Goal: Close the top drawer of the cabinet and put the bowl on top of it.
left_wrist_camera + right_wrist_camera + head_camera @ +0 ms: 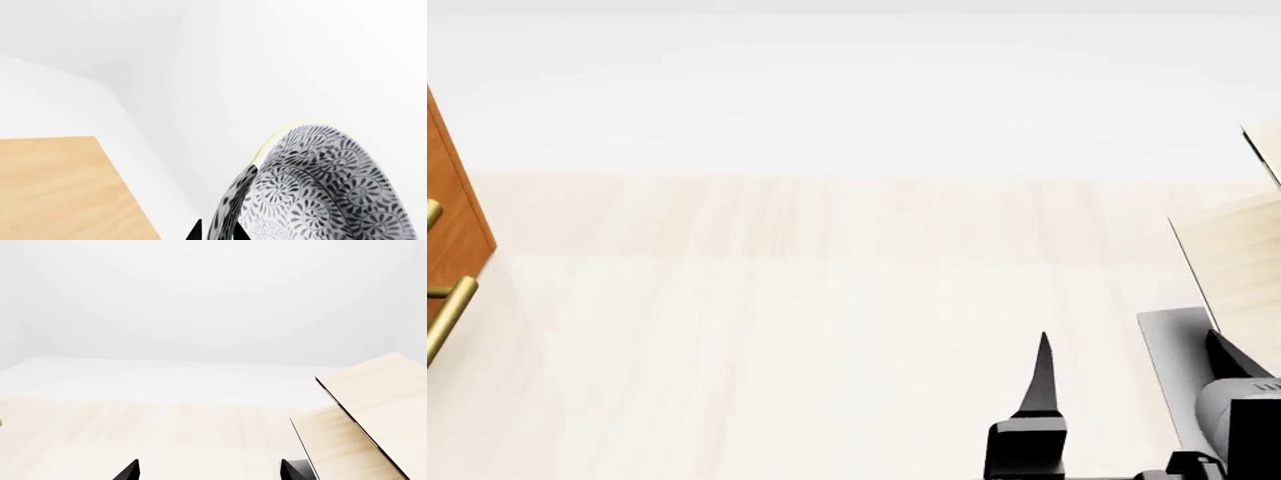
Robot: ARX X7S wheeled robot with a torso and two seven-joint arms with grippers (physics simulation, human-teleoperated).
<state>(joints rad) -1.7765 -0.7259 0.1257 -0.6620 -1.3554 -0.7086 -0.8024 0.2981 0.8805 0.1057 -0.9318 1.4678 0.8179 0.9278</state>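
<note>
While the left gripper (217, 234) clasps it, the bowl (320, 187) shows nothing inside.

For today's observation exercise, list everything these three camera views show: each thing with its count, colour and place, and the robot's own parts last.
bowl: one, white with dense grey floral pattern, close before the left wrist camera.
wooden surface: one, honey-brown, beside the bowl in the left wrist view.
cabinet: one, reddish-brown, head view's left edge.
brass bar handles: two partly visible, on the cabinet front.
pale wood structure: one, light wood with dark edges, at the right.
floor: pale planks.
right gripper: black fingertips apart, nothing between.
left gripper: black tips at the bowl's rim.
</note>
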